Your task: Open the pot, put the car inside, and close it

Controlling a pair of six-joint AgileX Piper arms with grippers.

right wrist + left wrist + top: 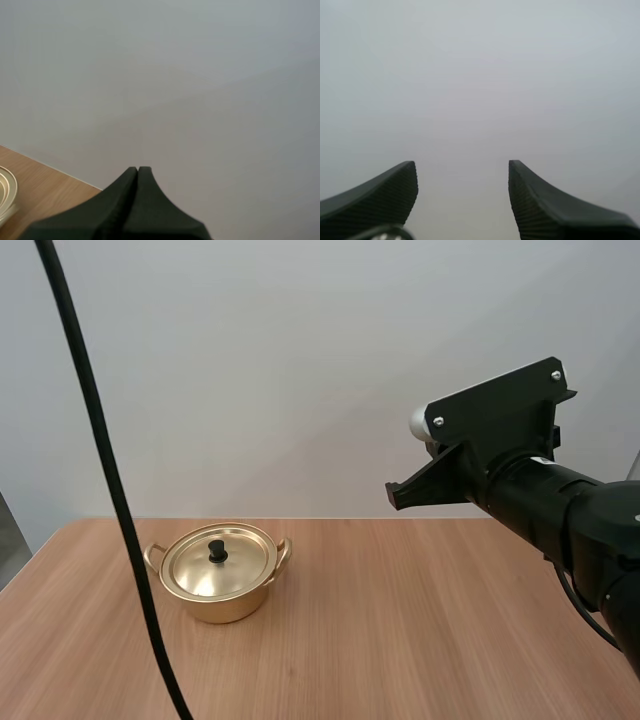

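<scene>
The pot (220, 585) is sitting on the wooden table (400, 630), toward the left side in the high view. It is gold-coloured and shiny, with a small handle (152, 557) sticking out at each side. Its lid (200, 570) is lying flat on it and closing it, and the black knob (217, 551) is standing upright at the lid's middle. I am holding my left gripper (462, 172) released: its two fingers (380, 192) are standing well apart, their ribbed inner faces turned toward each other, and they are grasping nothing. To the right of the pot, well apart from it and raised above the tabletop, my right arm (560, 510) is reaching in from the right edge of the high view, with its front end pointing leftward, toward the pot's side of the table. I am holding my right gripper (138, 172) clenched on nothing, its two fingers lying pressed together as one dark wedge. Past that wedge, in the right wrist view, a sliver of the pot's pale gold rim (7, 192) is showing. It is resting on the wood, off to the side of the fingertips and apart from them.
</scene>
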